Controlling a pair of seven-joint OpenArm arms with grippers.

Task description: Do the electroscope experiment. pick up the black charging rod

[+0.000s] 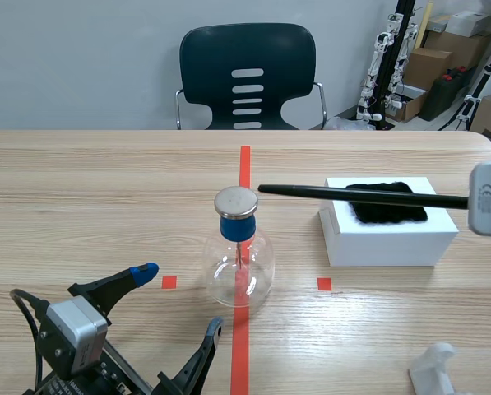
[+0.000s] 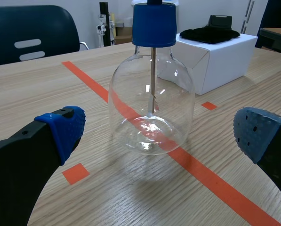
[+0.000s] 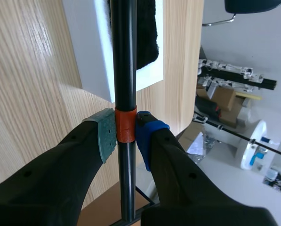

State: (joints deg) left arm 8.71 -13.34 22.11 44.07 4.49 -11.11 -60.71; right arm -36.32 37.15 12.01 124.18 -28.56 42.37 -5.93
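Now right fingers pinch the slim black rod at its orange band; left fingers spread.

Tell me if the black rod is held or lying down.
Held: the right hand clamps the rod at its orange band, above the white box.

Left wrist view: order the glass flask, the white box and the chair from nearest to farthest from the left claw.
1. The glass flask: just ahead of the open left claw.
2. The white box: beyond the flask, off to one side.
3. The chair: farthest, past the far edge of the table.
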